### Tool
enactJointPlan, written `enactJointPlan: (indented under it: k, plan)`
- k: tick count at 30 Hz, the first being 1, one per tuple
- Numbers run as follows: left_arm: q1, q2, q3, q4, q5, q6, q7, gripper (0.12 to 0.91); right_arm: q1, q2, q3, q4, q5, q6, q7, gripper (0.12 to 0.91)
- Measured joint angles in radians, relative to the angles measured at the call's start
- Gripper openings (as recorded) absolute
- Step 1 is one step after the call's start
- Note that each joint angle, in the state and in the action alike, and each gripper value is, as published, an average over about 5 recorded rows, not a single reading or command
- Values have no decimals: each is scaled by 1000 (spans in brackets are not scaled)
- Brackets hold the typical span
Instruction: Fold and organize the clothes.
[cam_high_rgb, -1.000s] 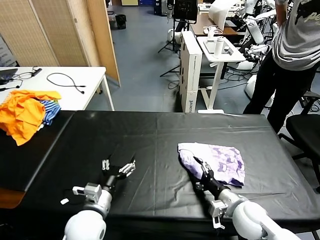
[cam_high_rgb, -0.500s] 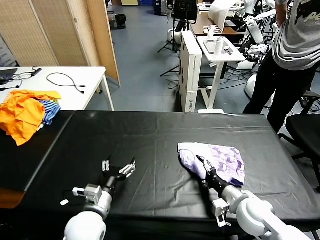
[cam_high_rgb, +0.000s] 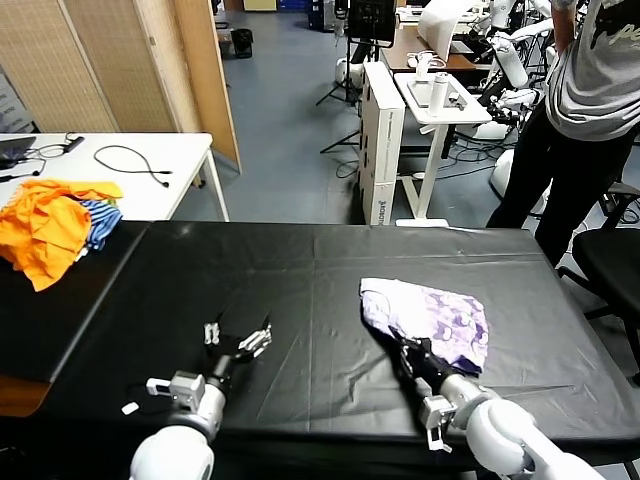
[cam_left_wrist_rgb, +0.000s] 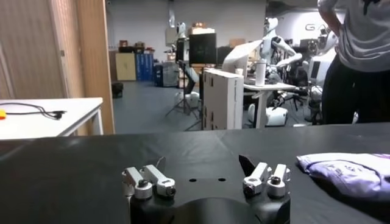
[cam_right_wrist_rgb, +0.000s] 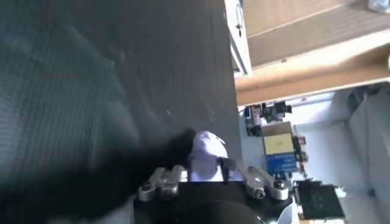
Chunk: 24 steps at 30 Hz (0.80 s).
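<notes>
While the left pincer (cam_high_rgb: 237, 339) waits low over the near-left part of the black tabletop (cam_high_rgb: 300, 270), its fingers spread apart and holding nothing, the work is plainly on the other side. The lavender T-shirt (cam_high_rgb: 428, 322) lies bunched in a compact, roughly folded bundle on the right half of the tabletop, its purple-printed face showing, well apart from the left arm. The right pincer (cam_high_rgb: 408, 352) sits at the bundle's near edge, and from its wrist camera a fold of pale cloth (cam_right_wrist_rgb: 206, 159) shows right between the two fingers (cam_right_wrist_rgb: 163, 181). I would say they are closed on that fold, though how firm the bite is I cannot make out.

What the next move seems to hang on is direction: the shirt lies away from the right pincer, farther across the tabletop and a little to the right, its longer side running roughly left to right as the robot faces it. The right arm is by far the nearer one, already touching the cloth; the left would have to cross much of the tabletop to help.

Off to the far left, a heap of orange garments (cam_high_rgb: 45, 222) with a striped piece (cam_high_rgb: 98, 222) sits out of the way. A person (cam_high_rgb: 585, 90) stands beyond the far right corner.
</notes>
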<state>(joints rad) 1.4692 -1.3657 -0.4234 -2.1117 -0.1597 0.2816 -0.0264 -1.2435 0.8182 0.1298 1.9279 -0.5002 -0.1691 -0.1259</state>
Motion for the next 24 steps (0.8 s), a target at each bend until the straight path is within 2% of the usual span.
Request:
enactJointPlan:
  k: [3,7,15,19,24]
  plan:
    - [3,-3,1,0,3,-2,1,907,-19,14,26,0,135,-31,33,159]
    - [6,-4,2,0,5,-4,1,907,-34,37,62,-3,362,-95,72,159]
    - [14,-4,1,-1,6,-10,2,907,-36,73,128,7,776,-160,80,159]
    - [15,-4,0,-1,6,-13,2,907,-30,82,149,21,903,-163,78,159]
    - [17,-4,-2,-1,5,-16,2,907,-25,84,168,26,987,-155,69,159]
